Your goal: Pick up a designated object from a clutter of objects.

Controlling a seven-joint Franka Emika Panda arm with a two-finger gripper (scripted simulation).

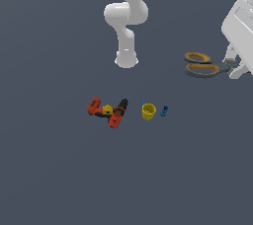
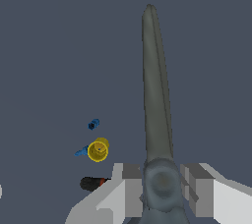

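Note:
The scissors (image 1: 202, 64), with two orange-yellow handle loops and dark grey blades, hang in the air at the exterior view's right, held well above the floor. My gripper (image 1: 233, 66) is shut on them near the pivot. In the wrist view the grey blades (image 2: 156, 95) stick out from between my fingers (image 2: 125, 188), and the handles are hidden. The rest of the clutter lies on the floor: a red-and-black power drill (image 1: 109, 111), a small yellow block (image 1: 107, 108), a yellow cup (image 1: 148, 111) and a small blue piece (image 1: 164, 111).
The arm's white base (image 1: 126, 60) stands behind the clutter. In the wrist view the yellow cup (image 2: 98, 150), the blue piece (image 2: 93, 124) and the drill's dark tip (image 2: 91, 183) show far below.

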